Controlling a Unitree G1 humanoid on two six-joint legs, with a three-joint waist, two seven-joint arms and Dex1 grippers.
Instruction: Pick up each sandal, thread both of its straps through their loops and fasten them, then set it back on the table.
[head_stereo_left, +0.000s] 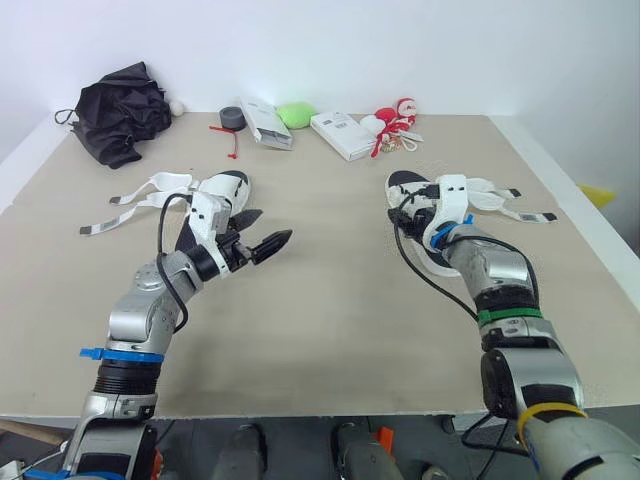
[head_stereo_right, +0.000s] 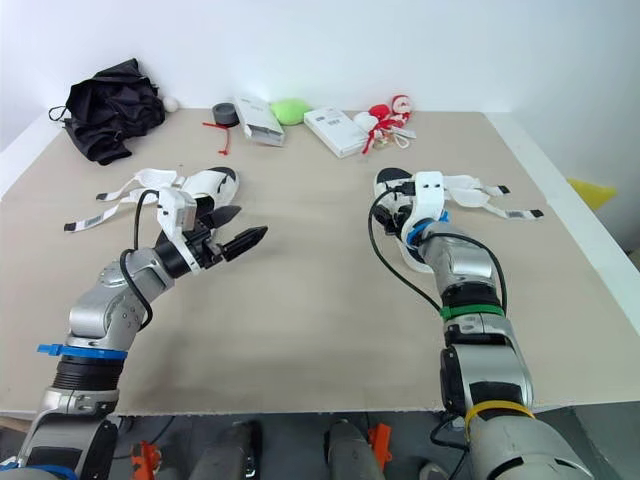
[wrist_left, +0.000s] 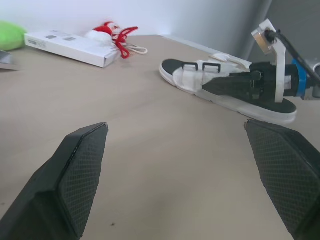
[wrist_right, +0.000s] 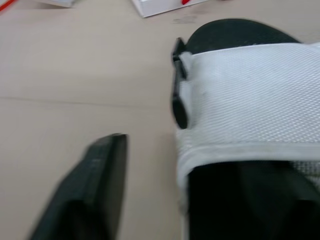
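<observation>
Logging two sandals, both flat on the worktop (head_stereo_left: 330, 330), neither fastened.

Item one: right sandal (head_stereo_left: 408, 186), its straps (head_stereo_left: 520, 212) trailing outward. My right gripper (head_stereo_left: 420, 214) sits at the buckle side, fingers apart, one just beside the white band (wrist_right: 240, 95) (placed, I judge, to grip and lift).

Item two: left sandal (head_stereo_left: 228, 184), untouched. The left gripper (head_stereo_left: 272, 226) hovers near it, fingers wide, ready to assist.

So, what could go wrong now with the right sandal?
1. The right gripper is low over the white mesh sandal with black footbed, so it may push the sandal instead of gripping it.
2. Its loose white straps lie spread out and could drag or catch when lifted.
3. The black cable loops beside the sandal and might snag.
</observation>
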